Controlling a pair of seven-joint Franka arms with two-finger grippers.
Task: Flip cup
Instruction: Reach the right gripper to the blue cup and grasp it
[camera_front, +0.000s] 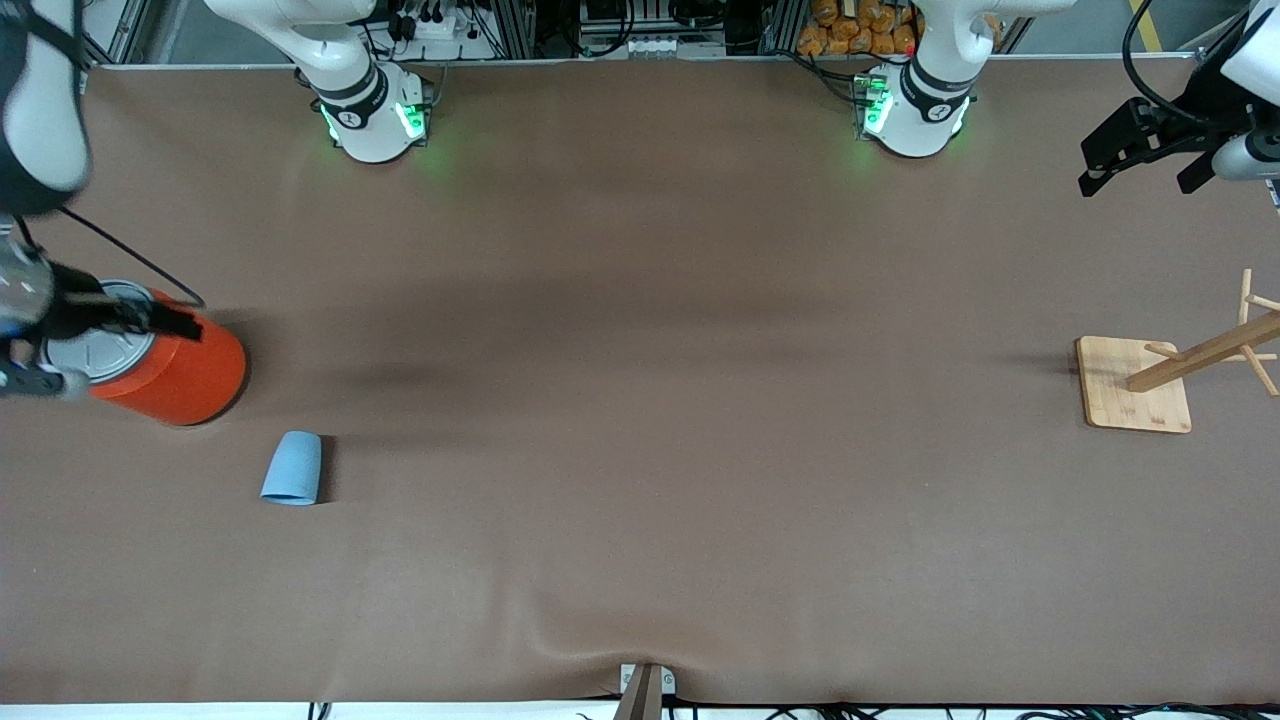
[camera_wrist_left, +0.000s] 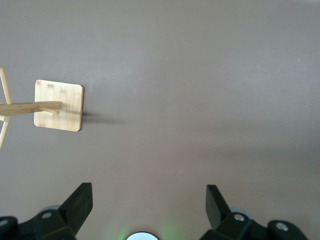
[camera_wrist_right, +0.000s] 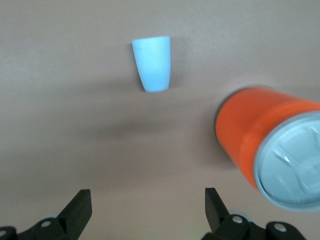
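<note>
Cup (camera_front: 292, 468) on side, wide mouth toward front camera.

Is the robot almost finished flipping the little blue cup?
Not yet. Nothing looks done: the small light-blue plastic cup lies on its side on the brown table. The right gripper is open above the large orange can, holding nothing. The left gripper waits open. Grasping and flipping remain.

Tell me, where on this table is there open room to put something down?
The widest bare stretch of the brown table runs between the small light-blue plastic cup and the wooden peg rack on its square base. It is crowded only at the right arm's end, where the large orange can with a grey lid stands beside the cup under the right gripper.
</note>
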